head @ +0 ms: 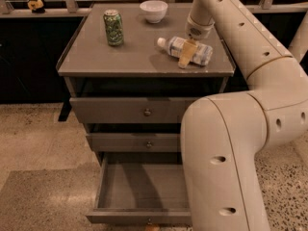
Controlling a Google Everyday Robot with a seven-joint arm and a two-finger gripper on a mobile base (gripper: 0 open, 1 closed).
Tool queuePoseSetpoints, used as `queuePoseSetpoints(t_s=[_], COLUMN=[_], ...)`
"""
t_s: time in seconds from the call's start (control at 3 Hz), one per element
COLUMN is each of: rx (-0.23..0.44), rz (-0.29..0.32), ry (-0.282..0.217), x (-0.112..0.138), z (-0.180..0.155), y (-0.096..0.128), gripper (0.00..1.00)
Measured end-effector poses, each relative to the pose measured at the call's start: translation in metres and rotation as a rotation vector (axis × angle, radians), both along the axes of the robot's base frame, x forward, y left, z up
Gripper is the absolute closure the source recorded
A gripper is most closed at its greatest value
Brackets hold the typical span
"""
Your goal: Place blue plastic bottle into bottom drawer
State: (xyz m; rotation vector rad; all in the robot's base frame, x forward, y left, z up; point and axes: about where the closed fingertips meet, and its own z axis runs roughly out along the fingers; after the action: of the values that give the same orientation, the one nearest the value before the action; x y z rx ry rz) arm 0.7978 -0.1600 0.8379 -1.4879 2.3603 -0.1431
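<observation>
The blue plastic bottle (192, 49) lies on its side on the grey cabinet top (130, 57), right of the middle, with its white cap pointing left. My gripper (186, 56) comes down from above onto the bottle's middle, and the arm's wrist stands straight over it. The bottle rests on the cabinet top. The bottom drawer (139, 216) is pulled out towards me, its grey floor showing. The arm's big lower link covers the drawer's right side.
A green soda can (113, 27) stands upright at the left of the cabinet top. A white bowl (153, 10) sits at the back middle. The top drawer (130, 110) and middle drawer (134, 142) are pushed in. The floor is speckled stone.
</observation>
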Motion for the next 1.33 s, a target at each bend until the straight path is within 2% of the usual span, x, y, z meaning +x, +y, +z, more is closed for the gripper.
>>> queuePoseSetpoints(t_s=[0.67, 1.0, 1.33], rx=[0.0, 0.0, 0.01], rz=[0.0, 0.0, 0.022], ry=[0.0, 0.0, 0.005], x=[0.0, 0.0, -0.0029], z=[0.0, -0.0001, -0.002], y=[0.0, 0.0, 0.0026], gripper=[0.89, 1.0, 1.0])
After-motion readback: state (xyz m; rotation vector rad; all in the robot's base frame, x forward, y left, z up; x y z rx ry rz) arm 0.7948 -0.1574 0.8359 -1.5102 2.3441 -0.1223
